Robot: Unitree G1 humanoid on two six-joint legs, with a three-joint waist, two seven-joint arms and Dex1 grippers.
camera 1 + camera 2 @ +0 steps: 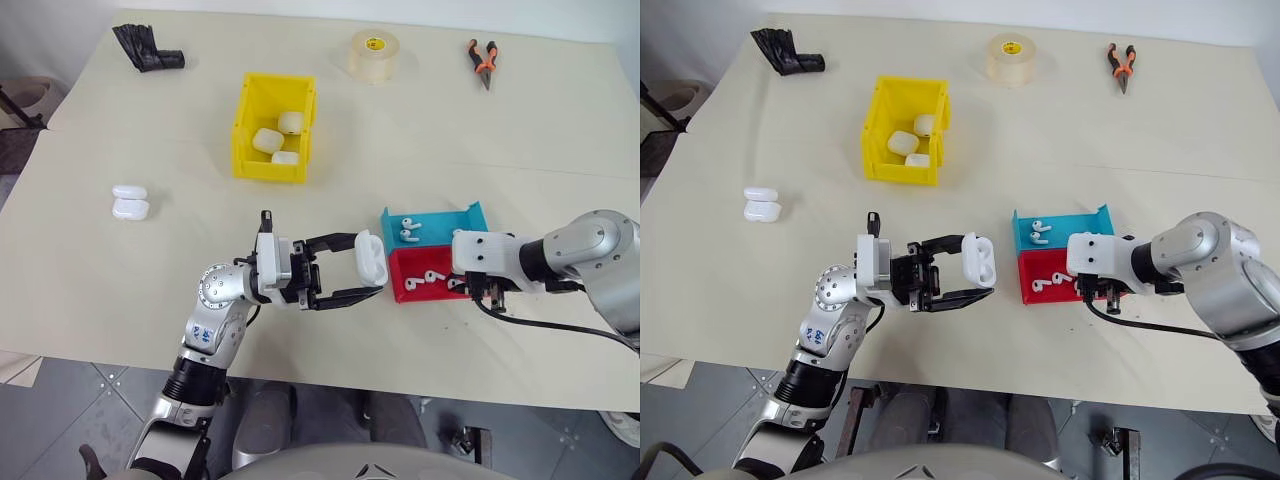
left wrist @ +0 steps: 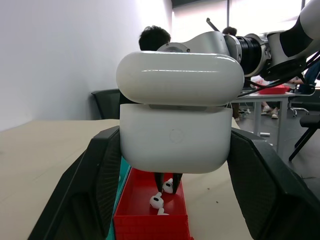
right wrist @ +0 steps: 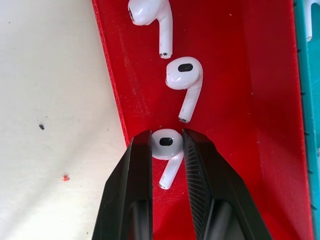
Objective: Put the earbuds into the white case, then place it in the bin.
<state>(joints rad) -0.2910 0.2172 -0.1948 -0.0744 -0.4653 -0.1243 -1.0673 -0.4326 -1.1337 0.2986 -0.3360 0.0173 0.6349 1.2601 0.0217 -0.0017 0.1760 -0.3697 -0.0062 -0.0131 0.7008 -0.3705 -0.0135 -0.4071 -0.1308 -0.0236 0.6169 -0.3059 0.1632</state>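
No brand name or writing is reading clearly anywhere; the tape roll [image 1: 374,55] is bearing a small yellow label, too small to read. The left gripper [image 1: 372,273] is clamping a white case [image 1: 370,257] between its black fingers [image 2: 80,195], holding it above the table [image 1: 150,290] beside the red tray [image 1: 418,291]. The case is glossy, rounded, its lid open. The right gripper [image 3: 167,145] is reaching down into the red tray, its fingers pinching the head of one earbud [image 3: 167,150]; two more earbuds [image 3: 184,82] are lying just beyond it. The blue tray [image 1: 440,225] behind is holding further earbuds. The yellow bin [image 1: 272,130] is standing farther back, containing three white cases. One more case is lying open at the left.
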